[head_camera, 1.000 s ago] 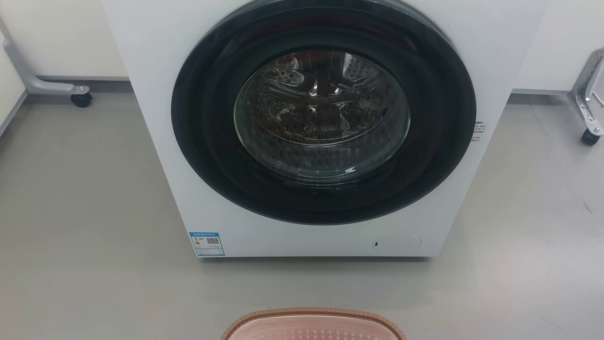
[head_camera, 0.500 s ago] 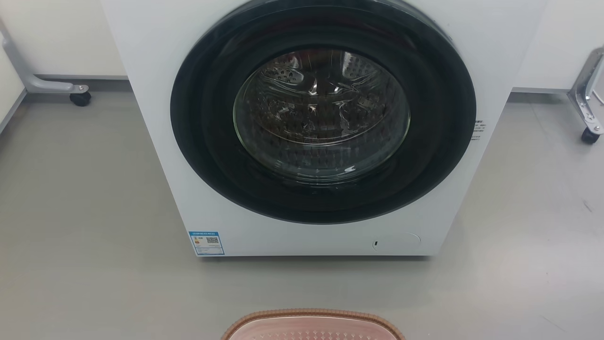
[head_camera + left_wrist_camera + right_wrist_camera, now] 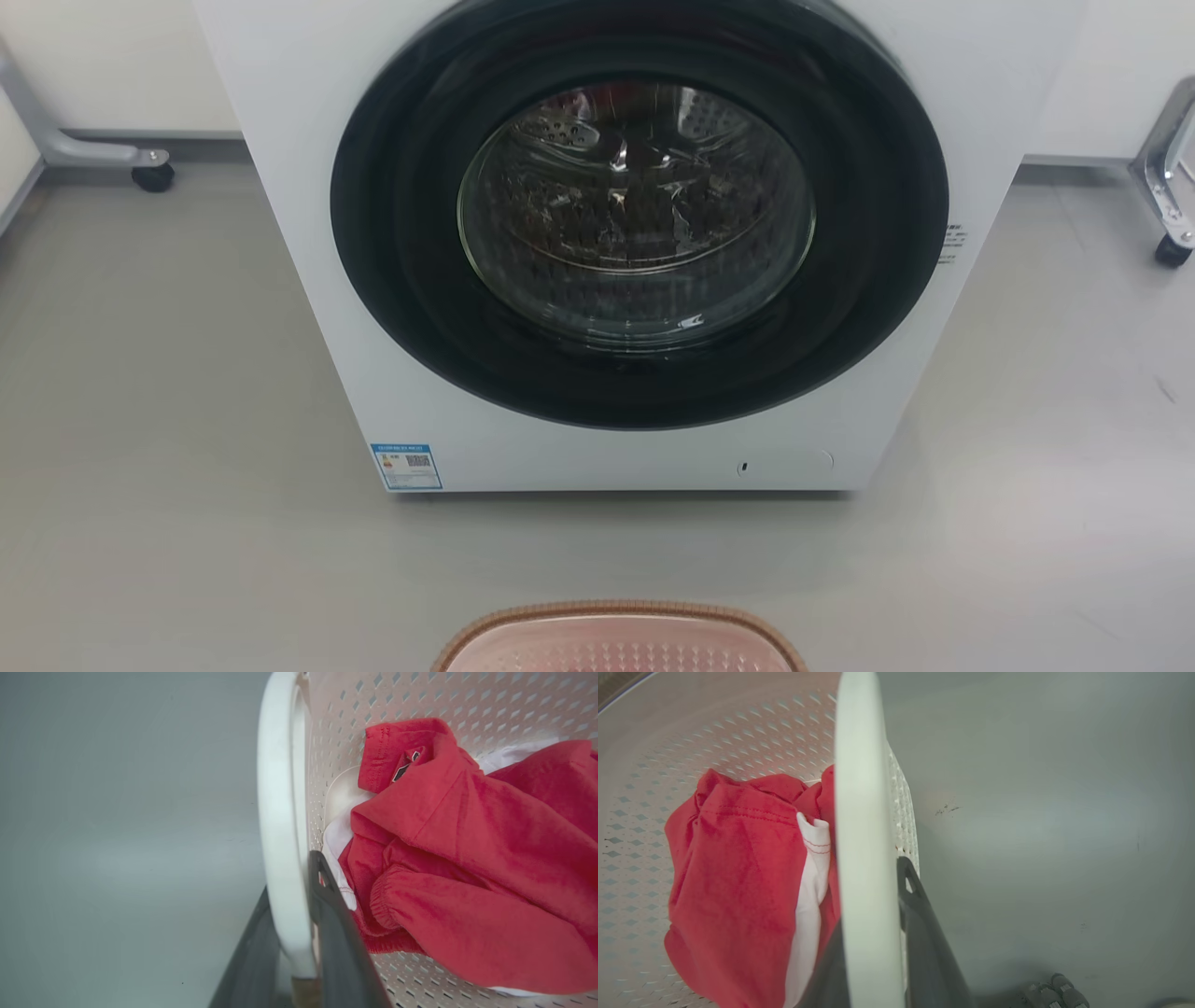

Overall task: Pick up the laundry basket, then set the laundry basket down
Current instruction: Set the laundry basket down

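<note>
**Head view.** Recorded the far rim of the laundry basket (image 3: 616,609) at bottom centre, on the near side of a white washing machine (image 3: 597,462) and apart from it across a strip of grey floor (image 3: 168,373). Noted the round dark door (image 3: 392,233) closed, with the drum visible through the glass. Noted castered metal legs (image 3: 93,154) at the far left and far right. Could not determine whether the basket rested on the floor or hung above it.

**Left wrist view.** Found the left gripper (image 3: 292,877) clamped on the left side handle (image 3: 275,788), with one dark finger on each face of the white bar. Recorded a red garment (image 3: 467,858) bunched inside the basket against the perforated wall (image 3: 467,700), lying over a white garment (image 3: 338,830).

**Right wrist view.** Found the right gripper (image 3: 873,896) clamped likewise on the right side handle (image 3: 859,788), with the outer finger pressed to the bar and the inner finger largely hidden behind it. Recorded the same red and white cloth inside the basket, just beside the handle.
</note>
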You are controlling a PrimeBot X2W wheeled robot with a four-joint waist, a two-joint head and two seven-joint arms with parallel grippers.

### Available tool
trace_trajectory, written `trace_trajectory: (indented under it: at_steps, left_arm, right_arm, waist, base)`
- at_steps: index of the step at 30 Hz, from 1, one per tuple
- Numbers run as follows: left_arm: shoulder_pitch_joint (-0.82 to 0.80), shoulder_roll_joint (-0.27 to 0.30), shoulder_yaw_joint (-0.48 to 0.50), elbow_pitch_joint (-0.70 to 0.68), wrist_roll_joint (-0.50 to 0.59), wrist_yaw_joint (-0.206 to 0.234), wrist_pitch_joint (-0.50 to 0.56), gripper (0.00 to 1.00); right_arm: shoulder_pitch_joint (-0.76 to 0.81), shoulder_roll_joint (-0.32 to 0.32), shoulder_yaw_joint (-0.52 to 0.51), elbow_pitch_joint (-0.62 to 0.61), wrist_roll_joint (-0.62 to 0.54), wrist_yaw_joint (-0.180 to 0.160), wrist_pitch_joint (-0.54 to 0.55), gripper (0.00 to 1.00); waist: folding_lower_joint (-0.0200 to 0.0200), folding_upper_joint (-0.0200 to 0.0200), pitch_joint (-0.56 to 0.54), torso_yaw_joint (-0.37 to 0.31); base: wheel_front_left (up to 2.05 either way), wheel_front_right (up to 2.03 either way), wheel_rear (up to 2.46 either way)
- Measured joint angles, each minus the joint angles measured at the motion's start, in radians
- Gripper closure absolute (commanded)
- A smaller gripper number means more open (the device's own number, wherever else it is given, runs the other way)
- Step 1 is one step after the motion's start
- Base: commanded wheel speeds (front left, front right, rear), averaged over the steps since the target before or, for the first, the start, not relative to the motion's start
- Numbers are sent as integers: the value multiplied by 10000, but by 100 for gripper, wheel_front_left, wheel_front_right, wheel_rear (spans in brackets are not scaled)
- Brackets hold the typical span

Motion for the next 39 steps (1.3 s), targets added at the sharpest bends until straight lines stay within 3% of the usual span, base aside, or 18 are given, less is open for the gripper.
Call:
trace_trajectory:
  at_steps: [14, 39]
  left_arm:
    - [-1751, 0, 290, -102, -44, 88, -284, 100]
    - [-4850, -25, 692, -276, 17, 190, -976, 100]
  right_arm:
    - [-2221, 10, -184, 364, 6, 2, -318, 100]
    - [-5683, 69, -545, 1434, -514, 194, -1131, 100]
  waist:
    - [1, 0, 1380, 23]
    - [1, 2, 5119, 224]
  base:
    - [0, 0, 0]
    - [0, 0, 0]
